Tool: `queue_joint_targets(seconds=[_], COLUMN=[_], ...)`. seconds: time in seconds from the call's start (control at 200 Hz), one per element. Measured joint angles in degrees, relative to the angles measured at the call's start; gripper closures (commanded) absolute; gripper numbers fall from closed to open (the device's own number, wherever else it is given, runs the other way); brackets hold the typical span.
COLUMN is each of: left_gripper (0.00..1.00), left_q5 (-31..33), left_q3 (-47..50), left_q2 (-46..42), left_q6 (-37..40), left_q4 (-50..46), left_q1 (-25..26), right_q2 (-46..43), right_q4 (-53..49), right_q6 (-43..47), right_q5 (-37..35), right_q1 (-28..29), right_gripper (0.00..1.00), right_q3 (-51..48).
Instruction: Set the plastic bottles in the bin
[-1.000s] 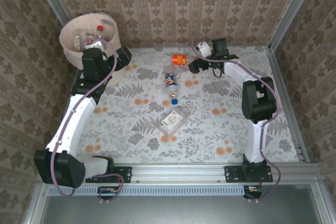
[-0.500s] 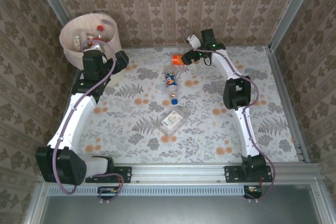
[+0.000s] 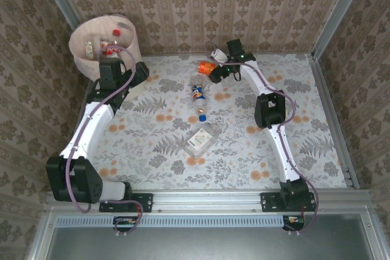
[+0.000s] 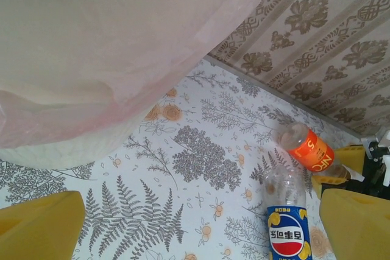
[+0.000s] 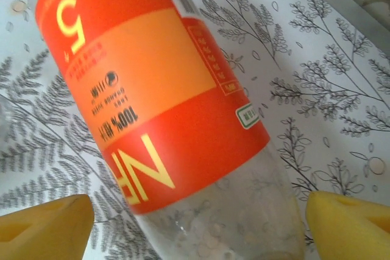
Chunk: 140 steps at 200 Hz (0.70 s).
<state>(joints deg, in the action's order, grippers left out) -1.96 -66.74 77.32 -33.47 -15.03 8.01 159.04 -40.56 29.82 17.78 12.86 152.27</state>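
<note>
The right fingers point(image 5: 42, 223) stand spread wide, one on each side of the orange-labelled bottle point(image 5: 152, 101). It lies on its side on the worktop point(image 5: 317, 59), upper middle of the overhead frame, close under the back wall. Nothing is pinched yet. The yellow pads sit low in the wrist frame with the bottle's clear lower body between them.

To my eye the step in hand is the grab. I would lower the fingers until they straddle the round body squarely across its length, then close gently. Plastic this thin will likely buckle or squirt sideways if squeezed off-centre. The carry then runs to the bin point(image 3: 76, 39) at the upper left of the overhead frame, where a few bottles point(image 3: 109, 44) lie inside.

The left fingers point(image 4: 42, 226) are spread too, with nothing between them. They sit just beside the bin's wall, and its pink liner point(image 4: 122, 41) drapes the upper left of that wrist frame.

The orange bottle's cap end is cut off in the right wrist frame, and I cannot tell whether the pads touch the worktop. A blue-labelled bottle point(image 3: 198, 94) lies mid-frame. Whether the pale flattened thing point(image 3: 201, 141) below it is a crushed bottle, I cannot say.
</note>
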Motion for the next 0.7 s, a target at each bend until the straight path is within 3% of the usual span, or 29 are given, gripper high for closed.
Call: queue_joint_targets(seconds=[0.23, 0.445, 0.7], left_gripper=[0.00, 0.00, 0.00], left_q5=[-0.87, -1.90, -3.21], left_q3=[-0.22, -1.18, -1.97], left_q2=[1.64, 3.72, 5.18], left_q6=[0.04, 0.02, 0.02], left_q4=[-0.46, -1.25, -1.31], left_q1=[-0.24, -0.24, -0.22], right_q2=[1.60, 2.27, 2.27], right_q4=[0.55, 1.51, 1.18], right_q6=[5.42, 7.32, 5.20], right_q5=[-5.81, -7.98, -7.54], right_q1=[0.83, 2.05, 1.64], right_gripper=[0.19, 0.47, 0.60], right_q3=[0.57, 1.90, 2.08])
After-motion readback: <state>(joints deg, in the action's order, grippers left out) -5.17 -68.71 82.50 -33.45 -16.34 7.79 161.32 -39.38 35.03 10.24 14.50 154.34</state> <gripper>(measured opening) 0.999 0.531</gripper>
